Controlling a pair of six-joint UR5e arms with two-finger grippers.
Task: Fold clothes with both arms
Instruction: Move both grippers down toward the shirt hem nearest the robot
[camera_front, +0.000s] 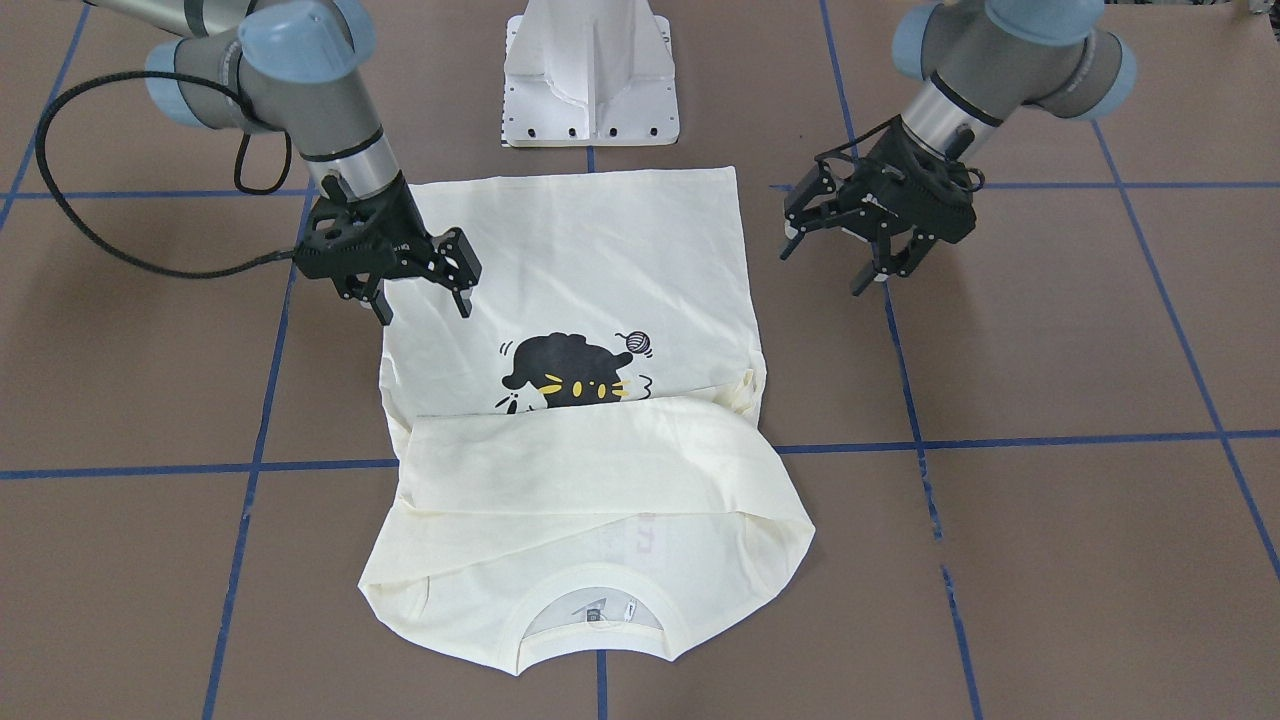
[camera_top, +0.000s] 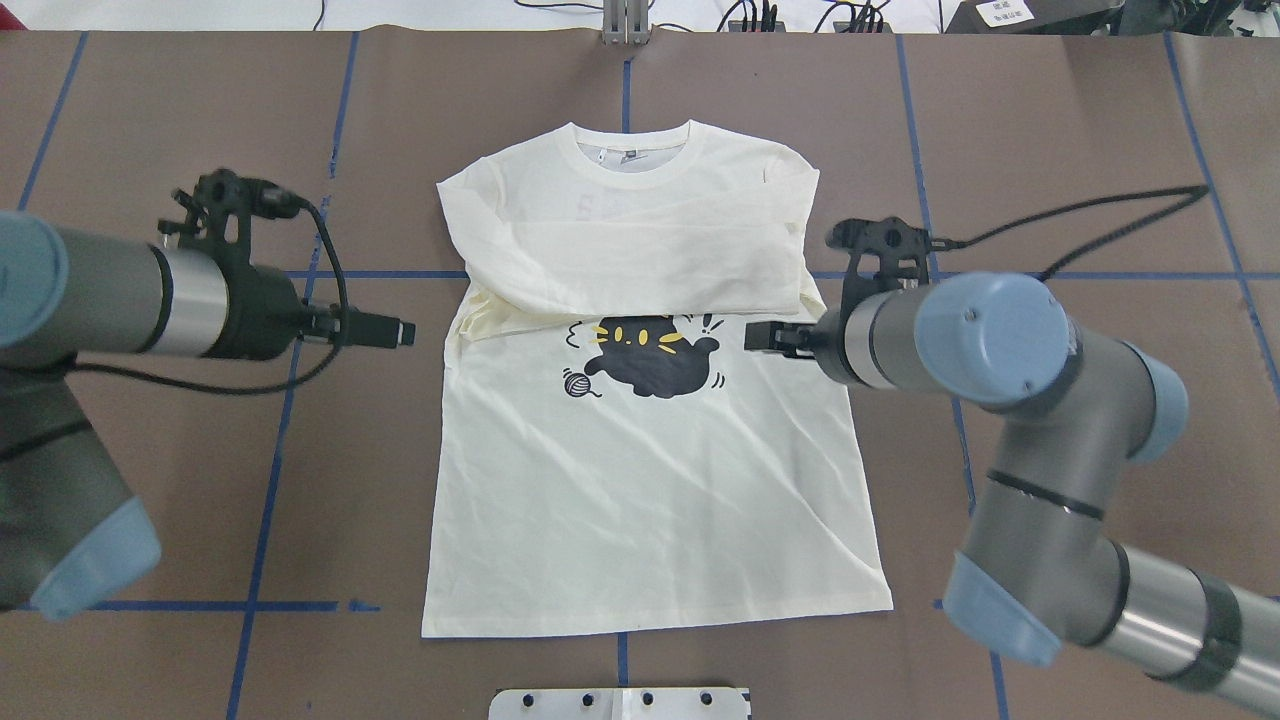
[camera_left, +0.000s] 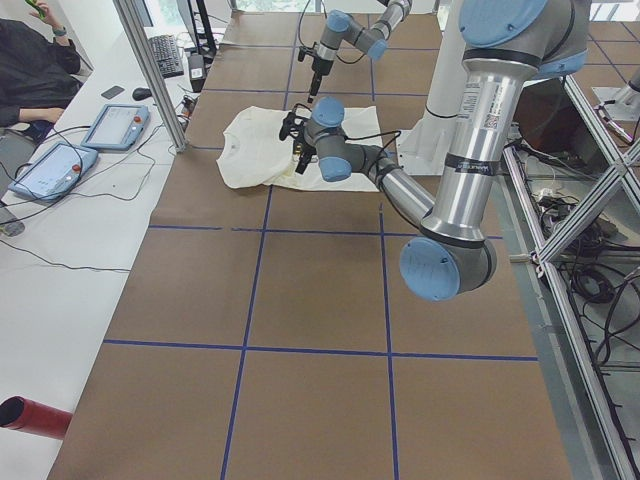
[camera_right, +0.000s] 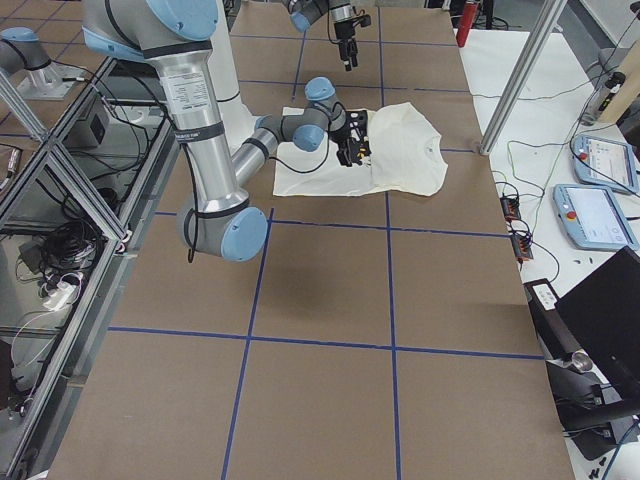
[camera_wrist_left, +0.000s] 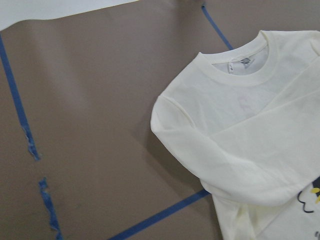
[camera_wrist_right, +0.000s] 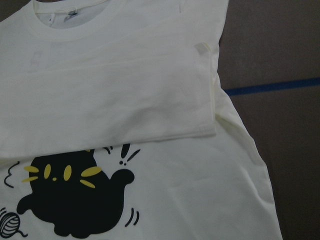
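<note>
The right gripper (camera_front: 425, 300), a black two-finger unit on a grey-and-silver tubular arm with light blue joint caps, is seen with its fingers set wide and nothing held. It is poised over the cream T-shirt (camera_top: 650, 500) at the garment's edge on the robot's right; it is not touching the cloth. The left gripper (camera_front: 832, 262) is likewise spread wide and empty, and is positioned over bare table just beside the shirt's opposite edge, apart from the fabric. The shirt is laid flat, front up, in the middle of the table between the two grippers, hem toward the white pedestal (camera_front: 590, 70) and ribbed neckband (camera_top: 577, 150) away from it. The long sleeves (camera_top: 640, 260) are folded across the chest in an overlapping band, under which the top of the black cat print (camera_top: 645, 360) is partly covered. The soft knit is marked by shallow creases. The table (camera_top: 150, 450) is covered in matte brown sheeting gridded with blue tape lines (camera_top: 270, 500).
</note>
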